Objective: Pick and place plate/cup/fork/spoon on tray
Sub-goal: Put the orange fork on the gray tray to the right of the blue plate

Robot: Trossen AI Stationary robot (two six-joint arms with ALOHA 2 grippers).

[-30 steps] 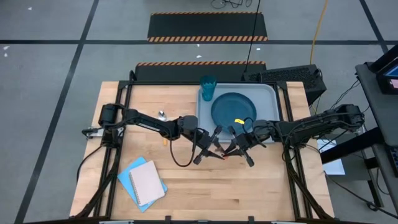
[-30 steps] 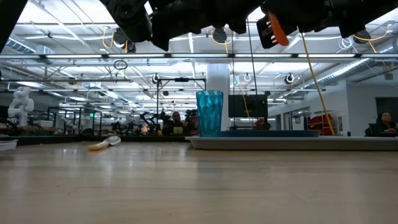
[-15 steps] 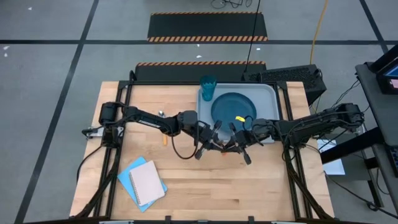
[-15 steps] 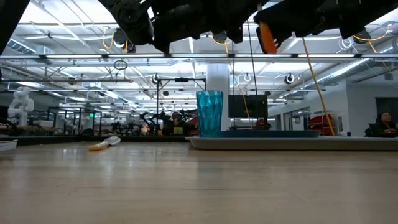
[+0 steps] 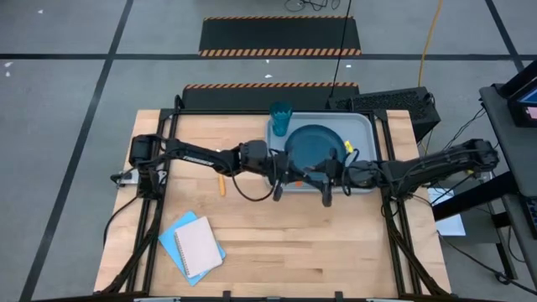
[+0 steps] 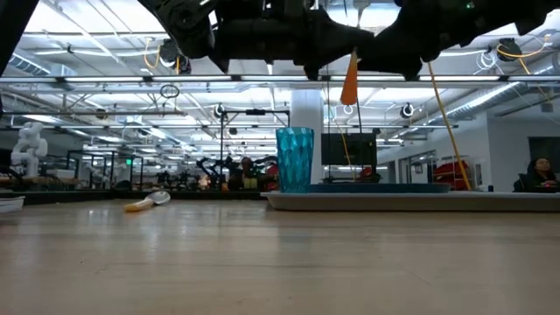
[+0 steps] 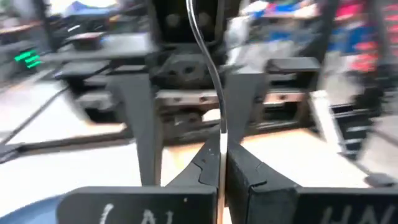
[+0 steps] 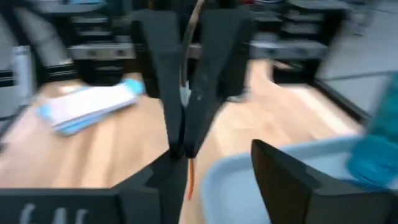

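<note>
The fork hangs in the air between my two grippers, above the tray's near rim. Its red-orange handle [image 6: 350,80] points down and its thin metal stem [image 7: 219,118] stands up. My left gripper [image 5: 295,174] is shut on it. My right gripper [image 5: 317,180] faces it, open, with one finger on each side of the left fingertips. The teal cup [image 5: 280,117] and the dark blue plate [image 5: 315,144] stand on the grey-blue tray [image 5: 362,122]. The spoon [image 5: 221,180] lies on the table to the left of the tray. My left gripper pinches the fork between its two fingertips, where the handle [image 8: 189,171] meets the metal stem. The fingers reach in level from the table's left and lie across the fork. The fork stands about upright, handle down, lifted clear of the table and the tray.
A blue and a white notebook [image 5: 193,245] lie near the table's front left. A black box [image 5: 390,105] stands behind the tray's far right corner. Bare wood [image 5: 294,243] lies toward the near edge.
Both grippers have moved toward the far edge, up to the tray's near rim. My left gripper has shut on the fork and my right gripper has opened and let it go. The fork's handle has swung from a slant to hanging straight down.
</note>
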